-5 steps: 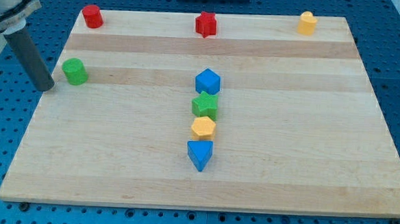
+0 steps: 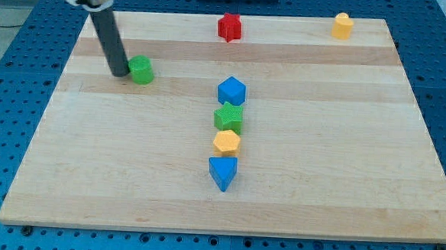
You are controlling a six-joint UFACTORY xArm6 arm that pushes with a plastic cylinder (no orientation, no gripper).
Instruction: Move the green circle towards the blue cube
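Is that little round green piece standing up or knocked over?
Standing upright: the green circle shows its flat round top facing up, resting on the board, with my tip right beside it on the view's left.

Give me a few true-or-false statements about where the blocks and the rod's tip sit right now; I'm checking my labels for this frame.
1. My tip is against the view's left side of the green circle. True.
2. The green circle touches the blue cube. False: bare board lies between them, the circle well to the view's left.
3. The green star lies between the blue cube and the yellow hexagon in a column. True.
4. The red star sits at the view's bottom edge. False: it is near the top edge.
5. The blue triangle is the lowest block in the column. True.
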